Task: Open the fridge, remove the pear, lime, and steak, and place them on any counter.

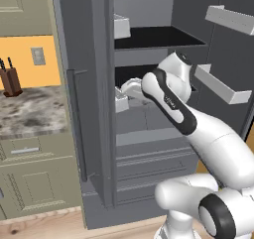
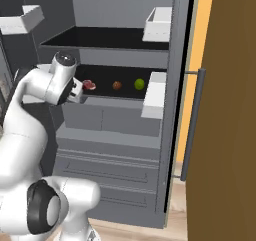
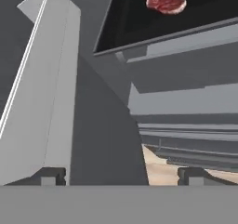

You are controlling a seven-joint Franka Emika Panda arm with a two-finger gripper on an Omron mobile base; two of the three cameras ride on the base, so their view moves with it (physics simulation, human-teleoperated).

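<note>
You have the fridge (image 2: 125,135) partly open already: the right door is swung wide, the left one only partly open, and the dark shelves show through the middle of the right base view. That first step is still under way; everything after it is still ahead of you. On the middle shelf, in the centre of that view, three things lie in a row, well apart: the steak (image 2: 89,85) at the left, a small brownish fruit (image 2: 117,85) that I take for the pear, and the green lime (image 2: 139,84) at the right. None has been lifted, and nothing rests on the stone bench (image 1: 30,111) at the left of the left base view, by the knife block (image 1: 10,79). Your pincer (image 3: 122,174) sits just in front of the shelf's left end, near the steak but not touching it. In the hand view its two tips stand at the bottom, spread wide with nothing between them, and the steak lies at the top of the frame, right of centre. By my judgement you are still opening the left door, before the first pick, with three fetches and three placements left.
</note>
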